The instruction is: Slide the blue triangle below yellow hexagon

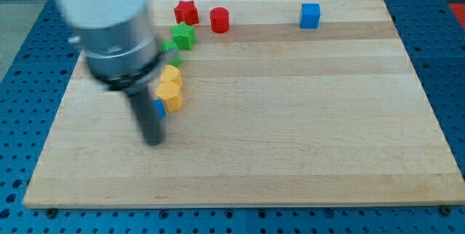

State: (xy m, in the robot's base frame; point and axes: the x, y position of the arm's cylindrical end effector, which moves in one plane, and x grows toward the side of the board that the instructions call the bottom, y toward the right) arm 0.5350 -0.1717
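The blue triangle (160, 108) lies at the view's left-middle, mostly hidden behind my rod; only a small blue edge shows. The yellow hexagon (171, 97) sits just right of it, touching or nearly touching. A second yellow block (171, 75) sits directly above the hexagon. My tip (154, 142) is on the board just below and slightly left of the blue triangle, below-left of the hexagon.
A green star (184, 35) and a small green block (169, 46), partly hidden by the arm, lie above the yellow blocks. A red star (186, 11) and a red cylinder (220, 19) sit near the top edge. A blue cube (310, 15) is at the top right.
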